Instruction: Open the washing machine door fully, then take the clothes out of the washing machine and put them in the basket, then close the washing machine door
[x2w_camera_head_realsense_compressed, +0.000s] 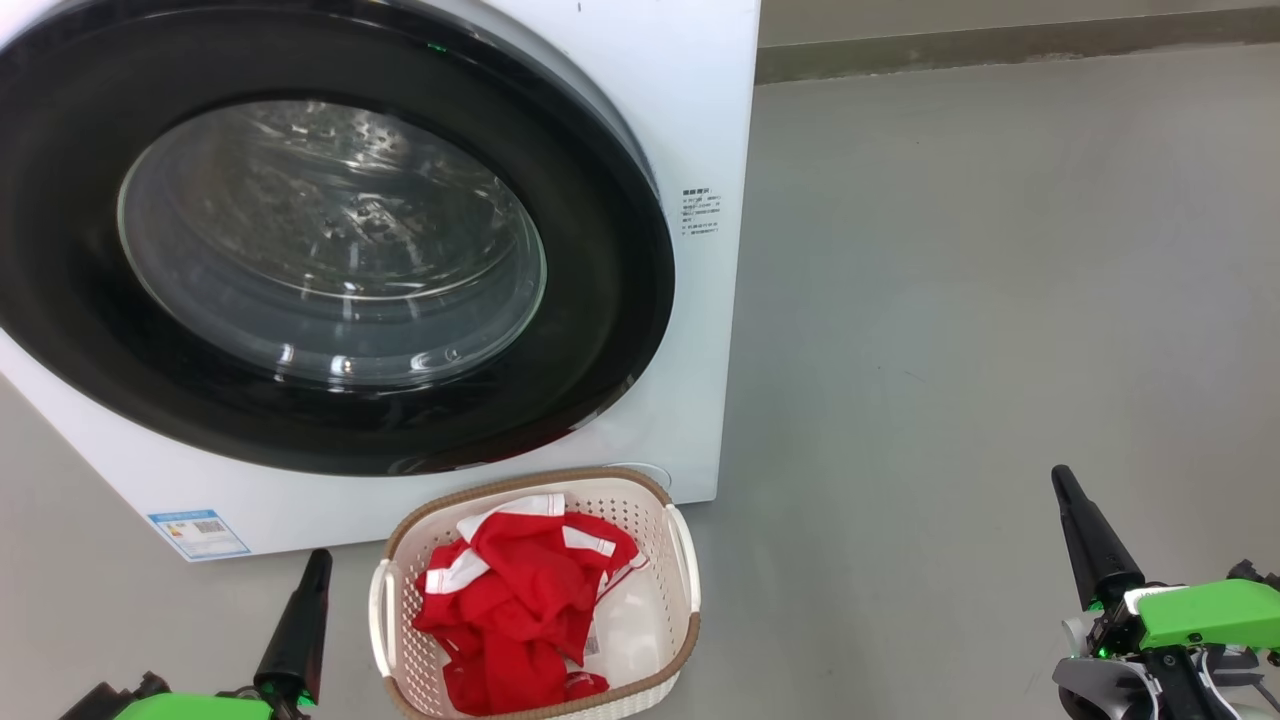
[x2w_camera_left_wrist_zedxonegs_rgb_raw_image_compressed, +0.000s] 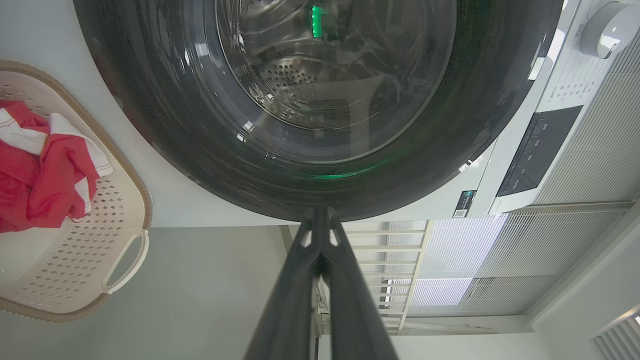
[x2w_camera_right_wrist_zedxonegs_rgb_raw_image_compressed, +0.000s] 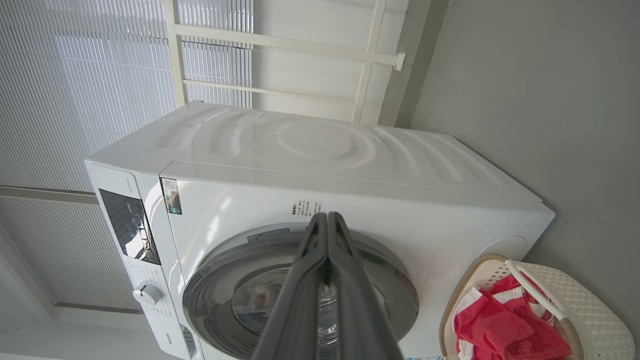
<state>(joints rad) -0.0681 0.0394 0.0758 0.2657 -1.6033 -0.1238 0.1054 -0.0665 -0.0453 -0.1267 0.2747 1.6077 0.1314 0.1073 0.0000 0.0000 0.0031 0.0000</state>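
Big white boxy front-loading washing machine: its round door with glossy black rim and clear glass bowl sits shut flat against the front. Bright red fabric clothes with white trim lie heaped in the small cream perforated plastic basket, on grey floor just before the machine. Left gripper and right gripper: fingers pressed together, holding nothing, low on either side of the basket
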